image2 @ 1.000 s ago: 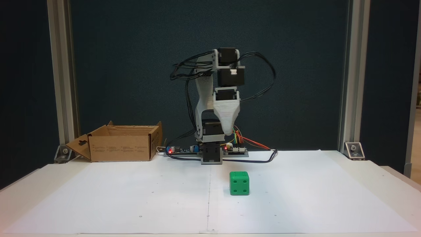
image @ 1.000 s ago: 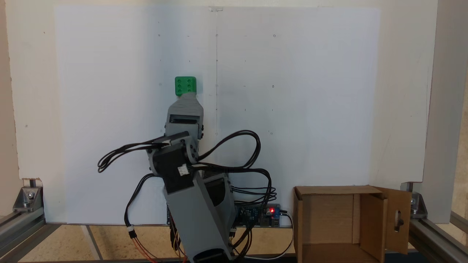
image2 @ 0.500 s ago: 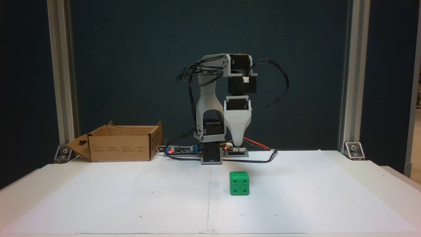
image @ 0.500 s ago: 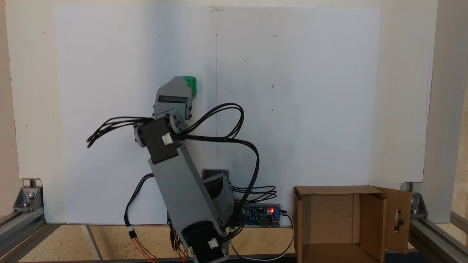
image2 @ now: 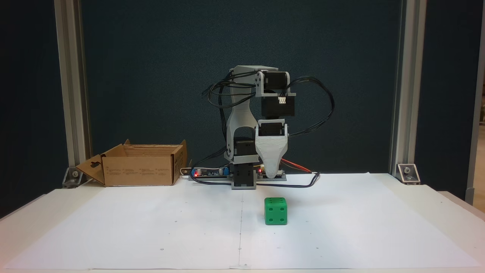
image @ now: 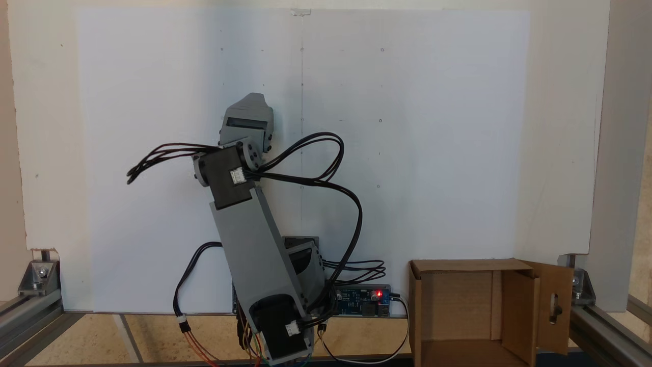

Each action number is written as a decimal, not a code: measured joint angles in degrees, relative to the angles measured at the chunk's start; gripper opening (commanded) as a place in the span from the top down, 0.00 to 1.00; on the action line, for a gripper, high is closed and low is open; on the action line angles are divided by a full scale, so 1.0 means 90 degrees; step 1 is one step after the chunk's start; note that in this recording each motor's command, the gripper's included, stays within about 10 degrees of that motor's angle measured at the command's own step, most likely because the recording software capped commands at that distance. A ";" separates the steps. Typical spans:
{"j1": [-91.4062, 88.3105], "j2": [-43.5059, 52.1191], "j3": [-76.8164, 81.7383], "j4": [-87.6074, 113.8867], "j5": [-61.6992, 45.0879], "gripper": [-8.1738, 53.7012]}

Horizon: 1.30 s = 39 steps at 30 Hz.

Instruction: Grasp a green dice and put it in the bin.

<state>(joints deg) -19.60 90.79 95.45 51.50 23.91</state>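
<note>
Currently I have the gripper (image2: 271, 175) poised above the green dice (image2: 276, 211), pointing straight down with clear air between its tip and the dice's top face. In the front fixed view the dice sits on the white paper sheet (image2: 341, 227) directly below the tip, offset slightly to the tip's right in that view. The bin (image2: 138, 169) stands well off to the gripper's left in the same view, beside the arm's base.

Step in hand, as I judge it: descent onto the dice. To do it well I would:
- centre the tip over the dice first, correcting the small sideways offset;
- confirm the jaws are spread wider than the dice before lowering;
- lower slowly so that the jaws straddle two opposite flat faces rather than the rounded edges, which could slip;
- stop short of pressing into the paper.

Limits of what I can see: the jaws line up one behind the other from the front, so only a single grey wedge shows and I cannot tell how far apart they are. In the fixed view from above, the gripper body (image: 248, 120) covers the dice completely, so alignment along the reach direction cannot be verified.
</note>
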 measured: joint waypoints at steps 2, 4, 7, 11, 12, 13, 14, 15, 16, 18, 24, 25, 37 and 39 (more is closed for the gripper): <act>-0.0020 -0.0059 0.0000 -0.0029 0.0000 0.15; -0.0020 -0.0117 0.0000 -0.0039 0.0000 0.15; -0.0020 -0.0225 0.0000 -0.0088 0.0000 0.15; -0.0059 -0.0459 0.0000 -0.0166 0.0000 0.15; -0.0068 -0.0508 0.0000 -0.0195 0.0000 0.15; -0.0068 -0.0537 0.0000 -0.0225 0.0000 0.15; -0.0068 -0.0527 0.0000 -0.0234 0.0000 0.15; -0.0068 -0.0527 0.0000 -0.0234 0.0000 0.15; -0.0078 -0.0527 0.0000 -0.0234 0.0000 0.15; -0.0078 -0.0527 0.0000 -0.0234 -0.0020 0.15; -0.0078 -0.0625 0.0000 -0.0234 -0.0078 0.15; -0.0078 -0.0654 0.0000 -0.0234 -0.0117 0.15; -0.0088 -0.0977 0.0000 -0.0381 -0.0293 0.15; -0.0078 -0.0986 -0.0010 -0.0459 -0.0293 0.16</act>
<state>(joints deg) -20.30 81.91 95.36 47.37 21.27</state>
